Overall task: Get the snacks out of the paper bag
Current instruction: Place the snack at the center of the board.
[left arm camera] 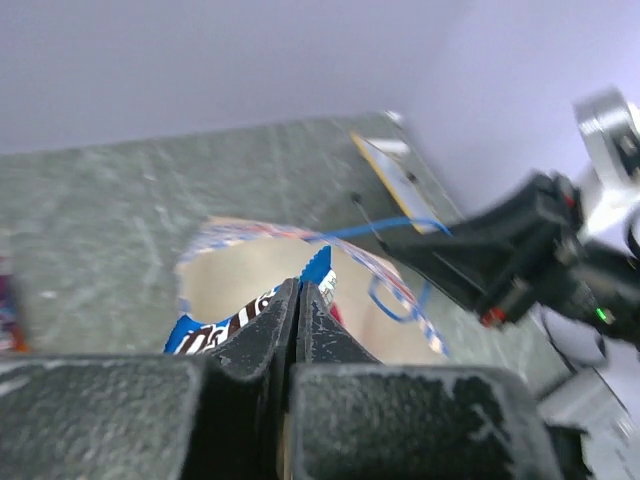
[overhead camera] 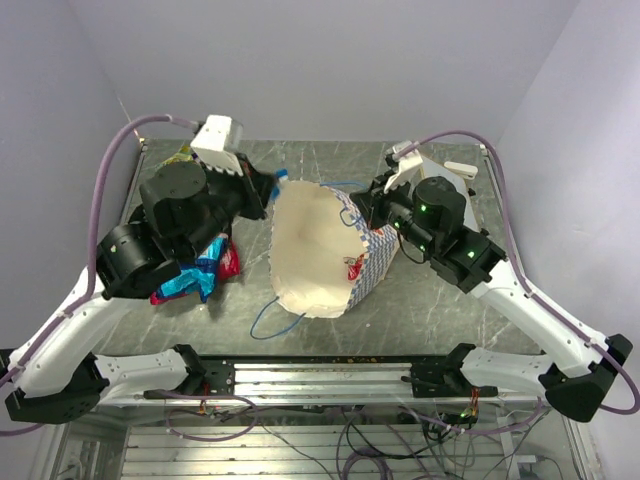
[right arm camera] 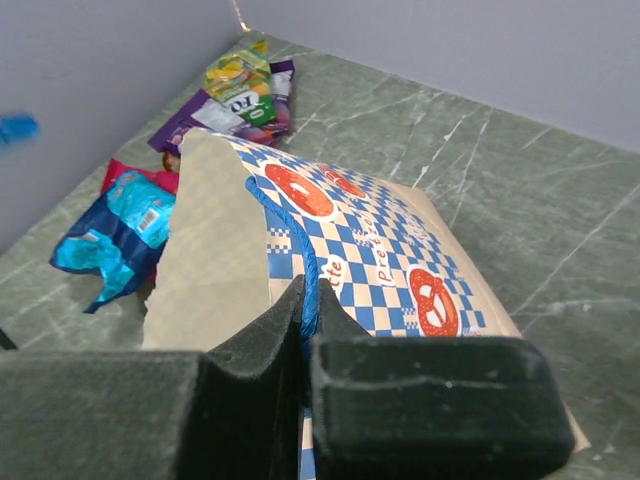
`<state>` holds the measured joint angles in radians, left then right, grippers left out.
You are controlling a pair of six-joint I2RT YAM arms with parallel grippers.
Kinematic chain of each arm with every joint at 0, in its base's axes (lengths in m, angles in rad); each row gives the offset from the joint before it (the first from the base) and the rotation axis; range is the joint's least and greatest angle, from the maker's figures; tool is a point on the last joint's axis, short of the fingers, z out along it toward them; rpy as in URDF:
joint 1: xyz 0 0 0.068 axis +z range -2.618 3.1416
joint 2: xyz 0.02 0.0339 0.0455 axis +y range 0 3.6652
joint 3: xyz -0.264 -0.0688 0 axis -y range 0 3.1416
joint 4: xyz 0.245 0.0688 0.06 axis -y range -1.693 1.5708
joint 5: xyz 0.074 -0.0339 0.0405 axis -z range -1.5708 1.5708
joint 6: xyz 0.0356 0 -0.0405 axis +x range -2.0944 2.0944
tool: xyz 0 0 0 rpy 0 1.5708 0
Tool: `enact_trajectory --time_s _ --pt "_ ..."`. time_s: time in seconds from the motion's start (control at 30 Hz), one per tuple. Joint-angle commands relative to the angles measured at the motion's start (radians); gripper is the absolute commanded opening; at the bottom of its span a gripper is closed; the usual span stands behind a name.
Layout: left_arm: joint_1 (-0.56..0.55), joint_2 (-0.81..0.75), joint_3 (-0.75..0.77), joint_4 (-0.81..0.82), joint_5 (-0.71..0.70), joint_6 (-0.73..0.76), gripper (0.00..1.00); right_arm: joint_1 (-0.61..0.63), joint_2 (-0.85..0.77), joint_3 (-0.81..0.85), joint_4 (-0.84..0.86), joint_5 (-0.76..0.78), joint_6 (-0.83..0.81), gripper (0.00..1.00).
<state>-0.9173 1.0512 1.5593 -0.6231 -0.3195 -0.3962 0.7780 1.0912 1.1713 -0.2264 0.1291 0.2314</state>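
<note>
The paper bag [overhead camera: 375,255] lies on its side mid-table, its cream inside [overhead camera: 305,250] facing the camera. A red packet [overhead camera: 355,267] shows inside near its right wall. My left gripper [overhead camera: 272,190] is at the bag's far left rim, shut on a blue snack packet [left arm camera: 235,320] and holding it over the bag's mouth [left arm camera: 240,265]. My right gripper [right arm camera: 305,290] is shut on the bag's blue string handle [right arm camera: 290,235] at the checkered side [right arm camera: 400,250]. Other snacks [overhead camera: 195,272] lie on the table left of the bag.
Purple and yellow-green packets [right arm camera: 245,90] lie at the far left corner, blue and red ones [right arm camera: 120,225] nearer. A second string handle [overhead camera: 275,315] trails on the table in front of the bag. A flat white board with a tan edge [left arm camera: 385,160] lies at the far right.
</note>
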Motion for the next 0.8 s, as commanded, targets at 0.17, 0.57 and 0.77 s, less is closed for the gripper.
enact_trajectory --time_s 0.17,0.57,0.77 --pt "0.027 0.072 0.044 0.084 -0.570 0.296 0.07 -0.005 0.079 0.029 0.034 -0.004 -0.195 0.00" --pt "0.416 0.208 -0.120 0.259 -0.493 0.294 0.07 -0.007 0.173 0.030 0.055 -0.118 -0.391 0.00" --pt "0.628 0.313 -0.198 0.368 -0.332 0.362 0.07 -0.013 0.155 0.040 0.067 -0.126 -0.471 0.00"
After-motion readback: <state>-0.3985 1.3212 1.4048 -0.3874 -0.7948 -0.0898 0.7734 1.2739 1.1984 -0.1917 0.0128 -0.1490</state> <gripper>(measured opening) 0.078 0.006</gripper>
